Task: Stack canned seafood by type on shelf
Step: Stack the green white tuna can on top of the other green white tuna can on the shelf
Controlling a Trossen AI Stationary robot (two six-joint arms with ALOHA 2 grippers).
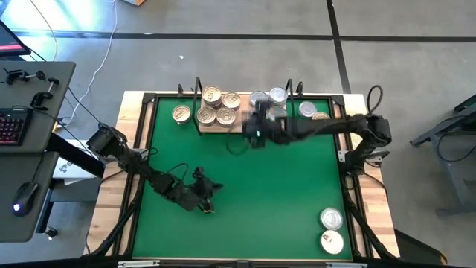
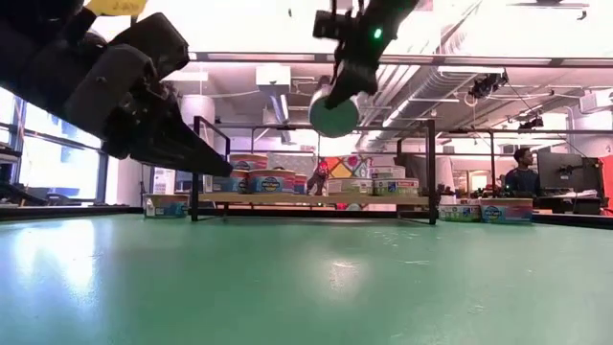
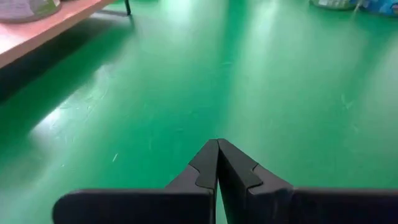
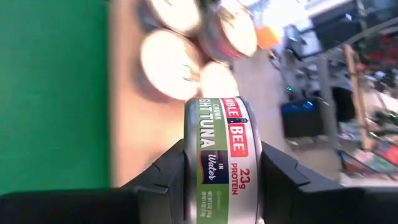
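Presently, right gripper [image 4: 221, 171]: clamped from both sides on a small round flat metal tin with a green, white and red tuna label [image 4: 221, 155], carried on its edge in the right wrist view.
Held tin, position: raised well above the green mat [image 1: 245, 186], over the middle of the shelf in the high view; seen in the low view hanging high above the board.
Shelf: a light natural-wood rectangular board with black metal wire uprights [image 1: 216, 123], set along the far edge of the mat.
Tins on the shelf: gold-lidded tins [image 1: 221, 107] are grouped at the left end, silver-lidded tins [image 1: 277, 97] towards the right.
Loose tins: two silver-lidded tins [image 1: 332, 229] are left at the near right corner of the mat.
Left gripper [image 3: 217, 165]: fingers pressed together on nothing, low over the bare mat at the near left.
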